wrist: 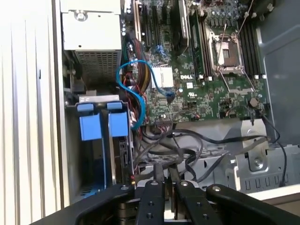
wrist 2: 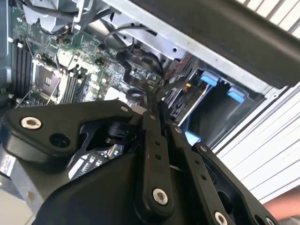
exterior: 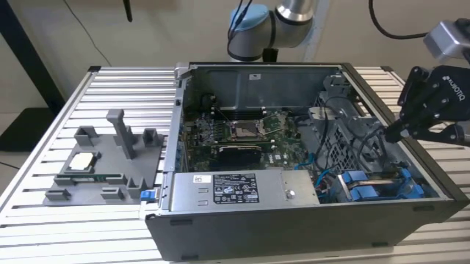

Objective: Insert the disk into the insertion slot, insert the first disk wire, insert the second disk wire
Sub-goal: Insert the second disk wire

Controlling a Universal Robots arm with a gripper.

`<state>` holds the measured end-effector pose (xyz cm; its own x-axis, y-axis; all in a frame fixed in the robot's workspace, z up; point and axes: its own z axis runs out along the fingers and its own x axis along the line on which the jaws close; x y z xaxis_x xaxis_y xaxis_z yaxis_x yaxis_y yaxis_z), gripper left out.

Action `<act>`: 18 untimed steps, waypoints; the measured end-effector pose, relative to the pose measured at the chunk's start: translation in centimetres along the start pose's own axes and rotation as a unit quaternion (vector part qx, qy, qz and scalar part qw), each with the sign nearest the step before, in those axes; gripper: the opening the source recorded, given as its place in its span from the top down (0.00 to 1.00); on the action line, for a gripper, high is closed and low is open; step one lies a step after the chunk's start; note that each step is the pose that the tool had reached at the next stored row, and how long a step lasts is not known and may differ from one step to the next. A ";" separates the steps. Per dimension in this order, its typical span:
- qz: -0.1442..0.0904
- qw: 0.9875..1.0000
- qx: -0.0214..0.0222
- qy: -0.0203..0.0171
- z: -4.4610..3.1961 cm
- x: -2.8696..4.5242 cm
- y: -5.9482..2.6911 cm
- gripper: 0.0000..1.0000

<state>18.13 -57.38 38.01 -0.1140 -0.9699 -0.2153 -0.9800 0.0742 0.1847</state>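
The gripper [exterior: 391,133], fingers [wrist: 154,176] closed on a black cable, hangs over the open computer case [exterior: 250,231] beside loose black cables [wrist: 187,145], presumably for wiring, the disk [exterior: 378,184] already seated in the insertion slot [wrist: 70,140].

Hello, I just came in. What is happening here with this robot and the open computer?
A robot arm is working on an open computer case that lies on a slatted table. Its gripper hangs over the case's side at the exterior view's right, above the cables, with its fingers closed on a black cable. The drive bay with blue rails sits below it in the near corner. I cannot tell if the disk is seated there.
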 end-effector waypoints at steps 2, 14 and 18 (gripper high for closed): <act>0.000 1.000 0.000 -0.001 0.01 0.07 0.83 0.84; -0.002 1.000 0.002 -0.002 0.35 0.63 3.50 0.84; -0.005 1.000 0.010 -0.001 0.37 0.89 3.73 0.84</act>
<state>14.31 -57.88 38.15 -0.1042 -0.9700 -0.2198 -0.9841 0.0687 0.1637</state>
